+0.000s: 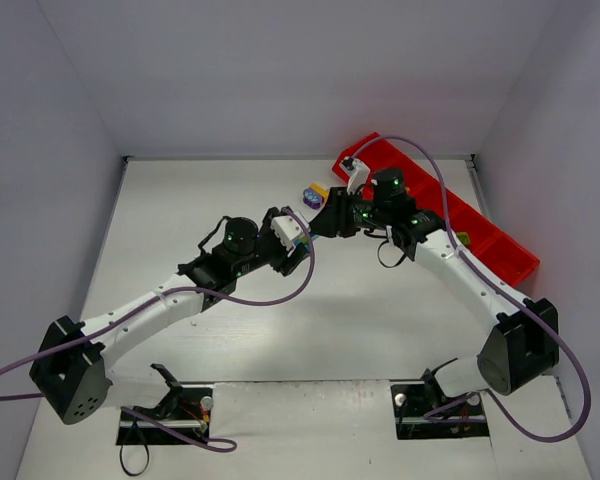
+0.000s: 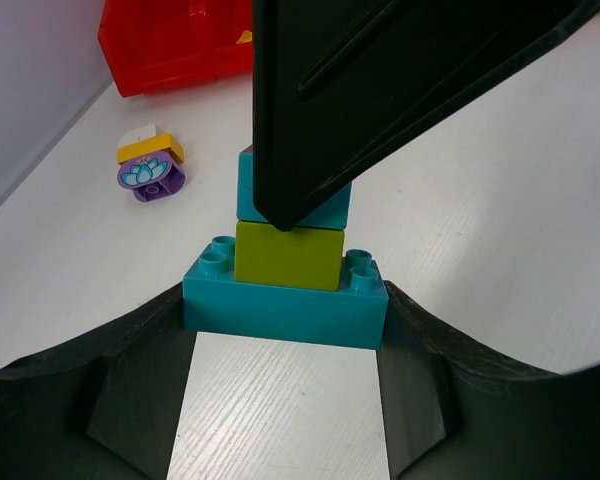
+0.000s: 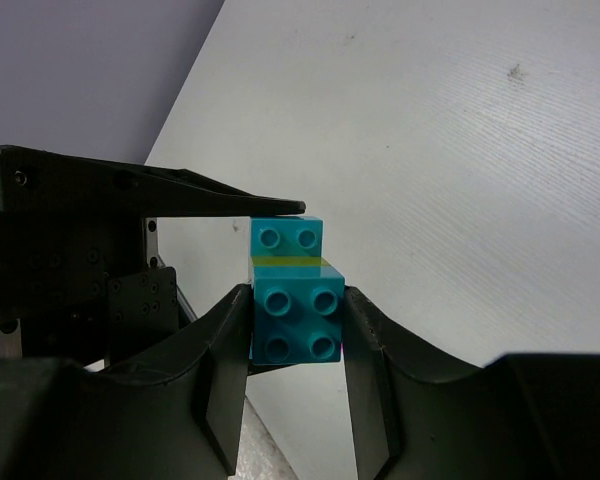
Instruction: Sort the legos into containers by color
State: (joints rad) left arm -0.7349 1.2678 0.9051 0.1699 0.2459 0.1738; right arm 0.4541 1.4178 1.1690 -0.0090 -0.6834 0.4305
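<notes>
Two jaws grip lego stack [image 2: 287, 258]; left base, right top.

Left gripper [image 2: 285, 312] clamps a cyan-and-lime lego stack [image 2: 288, 262].

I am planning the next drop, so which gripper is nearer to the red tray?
Right. The right gripper sits close to the red tray's far end. The left gripper is farther out toward the table's middle, facing it. Both are shut on one brick stack.
</notes>
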